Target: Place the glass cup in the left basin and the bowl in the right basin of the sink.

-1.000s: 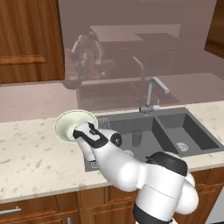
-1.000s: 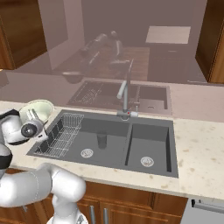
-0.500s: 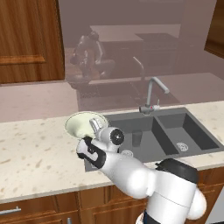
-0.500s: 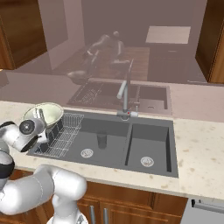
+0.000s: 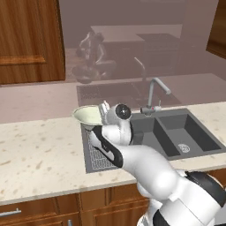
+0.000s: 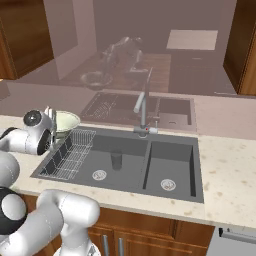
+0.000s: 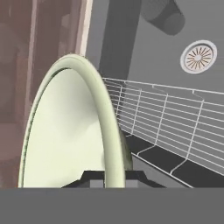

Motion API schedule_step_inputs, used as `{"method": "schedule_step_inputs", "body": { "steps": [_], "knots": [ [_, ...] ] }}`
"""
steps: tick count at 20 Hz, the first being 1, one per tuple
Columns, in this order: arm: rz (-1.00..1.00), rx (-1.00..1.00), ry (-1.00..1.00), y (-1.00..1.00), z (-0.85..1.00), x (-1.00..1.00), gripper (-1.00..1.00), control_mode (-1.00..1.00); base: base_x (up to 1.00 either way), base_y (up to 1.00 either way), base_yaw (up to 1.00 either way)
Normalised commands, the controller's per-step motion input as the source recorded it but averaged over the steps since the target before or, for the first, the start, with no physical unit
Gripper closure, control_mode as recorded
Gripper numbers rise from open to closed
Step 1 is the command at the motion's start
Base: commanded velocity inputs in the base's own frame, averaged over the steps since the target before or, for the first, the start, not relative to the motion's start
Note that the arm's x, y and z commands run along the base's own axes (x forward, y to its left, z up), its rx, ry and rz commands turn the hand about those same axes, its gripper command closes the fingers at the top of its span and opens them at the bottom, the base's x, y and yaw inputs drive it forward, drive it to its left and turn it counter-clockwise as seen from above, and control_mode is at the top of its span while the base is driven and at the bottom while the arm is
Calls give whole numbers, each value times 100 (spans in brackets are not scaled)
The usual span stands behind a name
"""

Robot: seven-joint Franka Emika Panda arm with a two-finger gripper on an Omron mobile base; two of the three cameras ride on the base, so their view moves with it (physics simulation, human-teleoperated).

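Bowl (image 5: 89,115) hangs by its rim in the closed hand (image 7: 109,178), above the left basin's (image 6: 85,161) rack at the sink's (image 6: 175,195) left edge; glass cup (image 6: 116,160) stands mid-basin.

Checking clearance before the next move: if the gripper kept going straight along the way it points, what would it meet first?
Judging by the hand view, the gripper, shut on the bowl rim, points down into the left basin. Probably the wire rack comes first, though depth is unclear.
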Motion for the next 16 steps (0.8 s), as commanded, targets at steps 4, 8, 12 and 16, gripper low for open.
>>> {"method": "schedule_step_inputs", "body": {
  "steps": [4,8,12,16],
  "knots": [
    [-1,8,30,-16,20,10,100,-100,0,0,0],
    [0,1,32,0,0,2,100,-100,0,0,0],
    [0,-11,27,0,-28,0,100,-100,0,0,0],
    [0,-18,12,0,-26,-22,100,-100,0,0,0]
  ]
}}
